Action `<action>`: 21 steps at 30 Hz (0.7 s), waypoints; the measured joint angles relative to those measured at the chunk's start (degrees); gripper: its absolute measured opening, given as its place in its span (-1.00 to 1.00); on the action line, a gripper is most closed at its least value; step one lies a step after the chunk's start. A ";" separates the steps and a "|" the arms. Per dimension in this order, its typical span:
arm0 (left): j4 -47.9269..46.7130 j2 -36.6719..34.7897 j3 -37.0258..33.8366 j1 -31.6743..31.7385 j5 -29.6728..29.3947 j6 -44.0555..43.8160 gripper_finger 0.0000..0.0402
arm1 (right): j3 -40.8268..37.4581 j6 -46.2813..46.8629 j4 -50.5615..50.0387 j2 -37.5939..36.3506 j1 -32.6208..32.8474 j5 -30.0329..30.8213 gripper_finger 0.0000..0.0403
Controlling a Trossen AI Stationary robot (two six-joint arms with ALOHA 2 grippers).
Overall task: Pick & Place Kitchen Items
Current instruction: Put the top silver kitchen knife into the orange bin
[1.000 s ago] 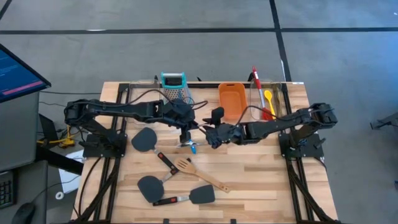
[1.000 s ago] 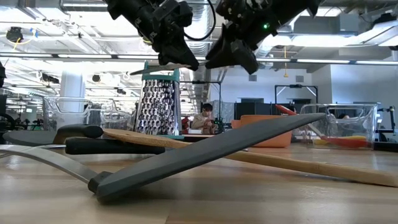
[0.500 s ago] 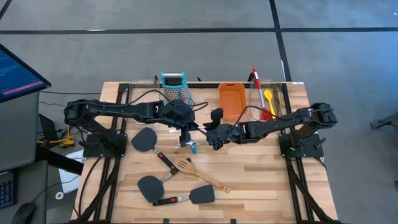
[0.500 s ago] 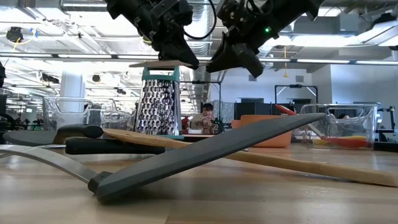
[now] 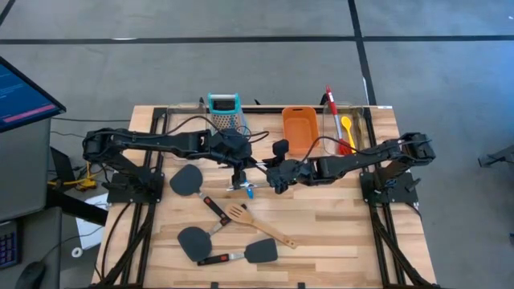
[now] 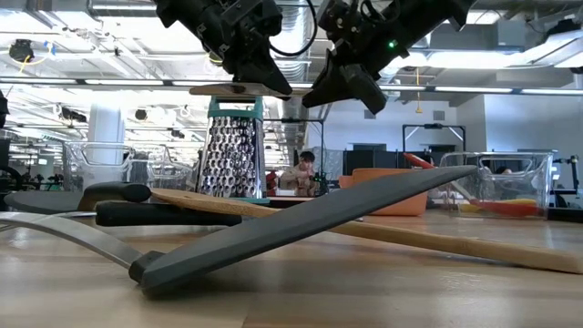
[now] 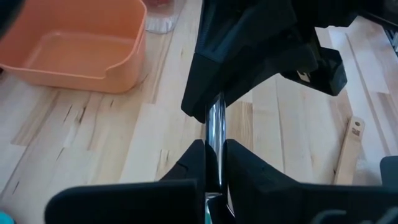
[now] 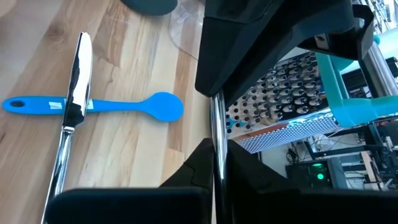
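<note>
Left gripper (image 7: 214,163) and right gripper (image 8: 213,163) both clamped on silver metal knife (image 7: 216,127), mid-table above blue spoon (image 8: 93,106) (orange tub (image 7: 74,43) near); front edge crowded.

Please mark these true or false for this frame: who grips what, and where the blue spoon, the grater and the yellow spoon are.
1. The left gripper and the right gripper are both shut on the same silver metal utensil, held above the table. True.
2. The blue spoon lies inside the orange tub. False: it lies on the bare table, with a shiny metal piece across its handle.
3. The grater stands upright at the table's far edge. True.
4. The yellow spoon lies among the black spatulas. False: it sits in the clear bin at the far right, away from the black spatulas.
</note>
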 joint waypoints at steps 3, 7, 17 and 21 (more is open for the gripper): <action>0.20 0.00 0.00 0.00 -0.09 0.99 -0.85 | 0.00 0.65 0.00 0.00 0.05 0.05 -0.94; 1.22 0.00 0.00 0.00 -1.35 2.15 -0.76 | 0.00 1.45 0.10 0.00 0.07 0.21 -0.94; 11.22 0.02 0.00 0.02 -3.38 9.80 -0.48 | 0.02 2.57 0.59 -0.07 0.10 -1.70 -0.94; 12.41 -1.56 0.00 0.09 -3.36 12.30 -0.42 | 0.02 8.77 -0.23 -0.23 -1.98 -1.71 -0.94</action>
